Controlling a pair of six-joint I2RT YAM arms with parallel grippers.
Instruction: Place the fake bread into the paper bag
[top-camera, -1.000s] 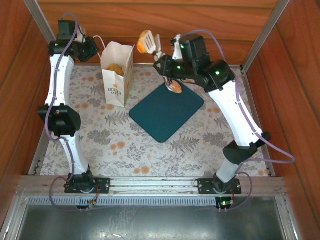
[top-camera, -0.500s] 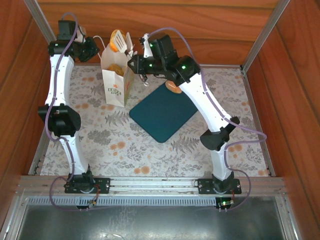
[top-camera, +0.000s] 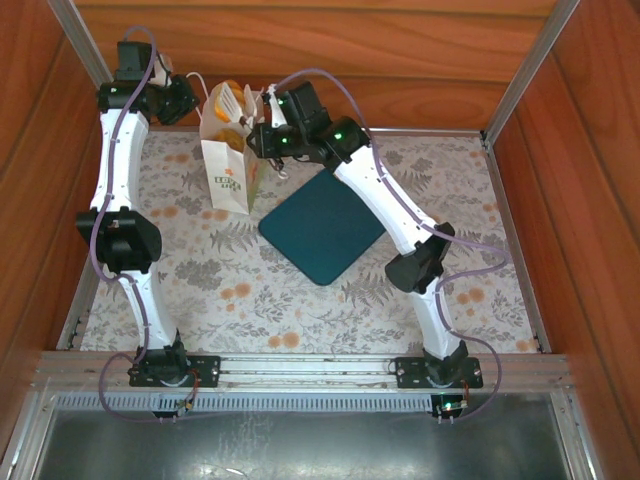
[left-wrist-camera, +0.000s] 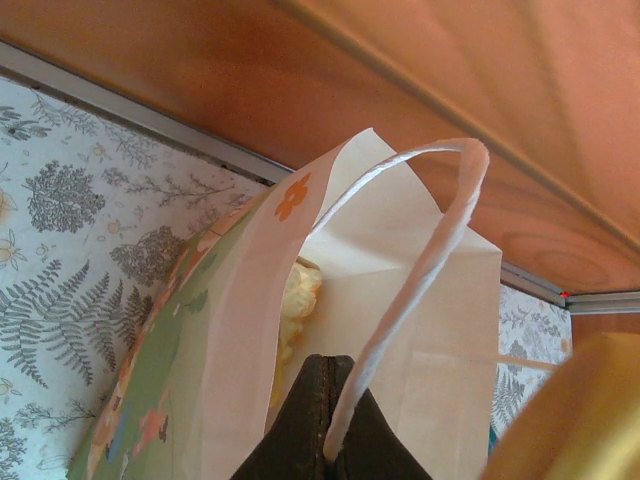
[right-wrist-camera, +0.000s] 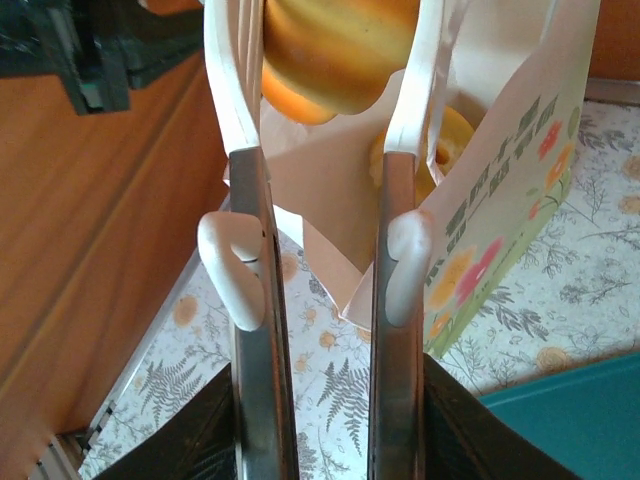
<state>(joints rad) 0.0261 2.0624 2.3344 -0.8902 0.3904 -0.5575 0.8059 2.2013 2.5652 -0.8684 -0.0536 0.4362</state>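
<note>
Bread (right-wrist-camera: 335, 55) pinched in tongs (right-wrist-camera: 397, 330), which the right gripper (right-wrist-camera: 325, 425) clamps, hangs over the paper bag (right-wrist-camera: 500, 200); left gripper (left-wrist-camera: 322, 420) pinches its handle (left-wrist-camera: 440, 230). Tongs catching the paper could tip it or drop the bread outside

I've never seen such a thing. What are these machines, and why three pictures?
Two white robot arms stand on a flower-patterned table. One picture looks down from above; the others come from a camera on each wrist. The left gripper pinches the cord handle of the paper bag. The right gripper squeezes metal tongs holding a golden fake bread over the bag's mouth; more bread lies inside. A teal tray lies beside the bag.
</note>
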